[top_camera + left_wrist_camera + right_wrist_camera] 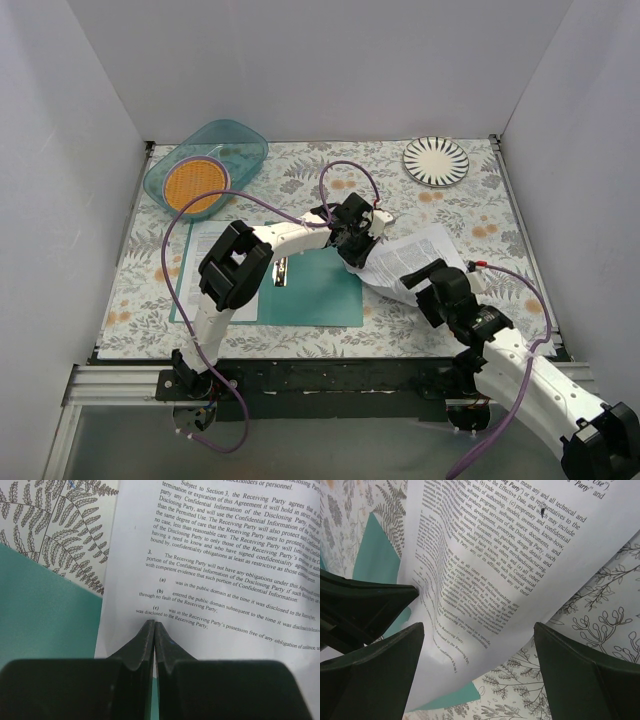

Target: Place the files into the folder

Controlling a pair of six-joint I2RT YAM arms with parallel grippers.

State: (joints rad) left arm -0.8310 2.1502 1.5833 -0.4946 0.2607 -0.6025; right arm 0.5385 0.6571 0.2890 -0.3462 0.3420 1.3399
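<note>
Right gripper: closest thing in its wrist view. Jaws were spread wide, holding nothing, one on each side of the near edge of the curled sheet.
Left gripper: fingers pressed together, pressing down on that same sheet by the folder's right edge.
Gripper count: two, one closed and one wide open.
Files: white pages with dense black print, in two spots. The pressed one bulged up off the table just right of the folder. Couldn't tell if it was a single page or a few.
Other sheet: lay flat on the folder's left half, partly hidden under the left arm.
Folder: one, teal, lying flat at the near middle of the table, with a small metal clip near its middle.
Bowl: one, see-through teal, far left corner, something orange inside.
Plate: one, striped, far right.
Tablecloth: leafy print.
</note>
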